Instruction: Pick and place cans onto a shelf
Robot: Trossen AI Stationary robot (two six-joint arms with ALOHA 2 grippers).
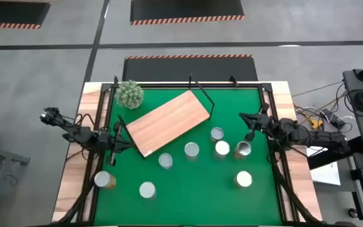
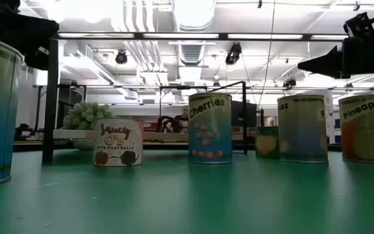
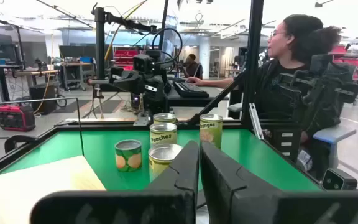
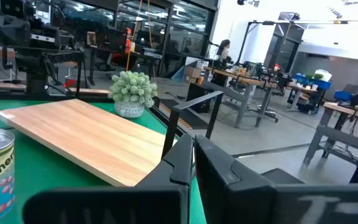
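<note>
Green matting covers your table, and the wood-grain shelf lies angled across its far half with nothing on it, its thin black wire frame at the far-right end. All eight cans stand upright on the mat, off the shelf: one just beyond its right corner, four in a loose row near its front edge, and three more farther toward you, including one on the left wooden border. Their tops are sealed, so you cannot see what they hold; the low view reads "Cherries", "Saucy Meatballs" and "Pineapple" on the labels. A spiky green plant sits in its small pot at the shelf's far-left corner. Your left gripper hovers at the shelf's near-left end, fingers almost together, holding nothing. Your right gripper hangs well right of the shelf, above the cans, fingers nearly closed and empty. A seated person shows beyond the table.
</note>
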